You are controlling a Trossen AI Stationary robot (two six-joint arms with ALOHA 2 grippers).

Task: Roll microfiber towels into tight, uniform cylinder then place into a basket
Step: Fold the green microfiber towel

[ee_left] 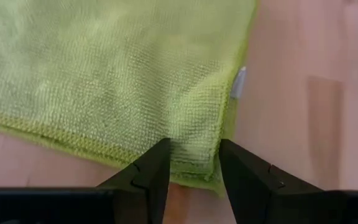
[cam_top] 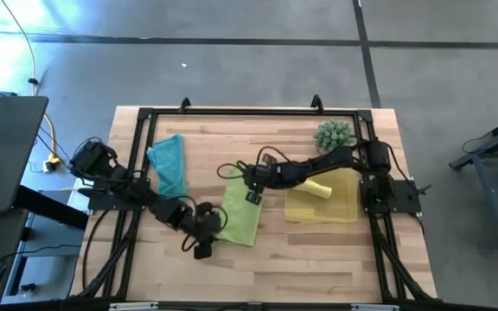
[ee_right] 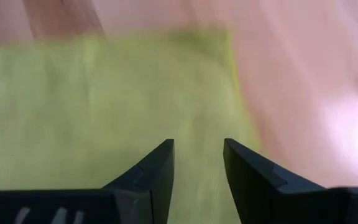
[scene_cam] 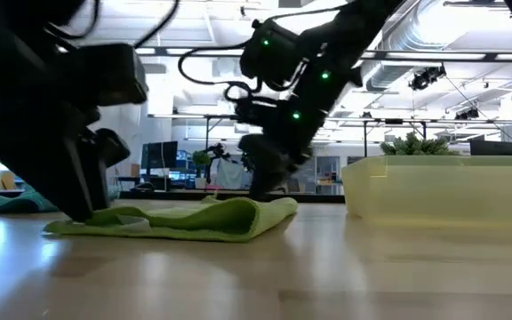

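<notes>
Left wrist and low views show green towel (ee_left: 123,74) white tag (ee_left: 238,83).

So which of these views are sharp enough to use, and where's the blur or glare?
Left wrist view: crisp, the lime green towel shows its weave and a folded edge between the left claw fingers. Right wrist view: soft and smeared, towel edge fuzzy, bright glare on the table. Low view: backlit by ceiling lights, arms near-silhouettes, basket glows. High view: even light, small detail.
</notes>
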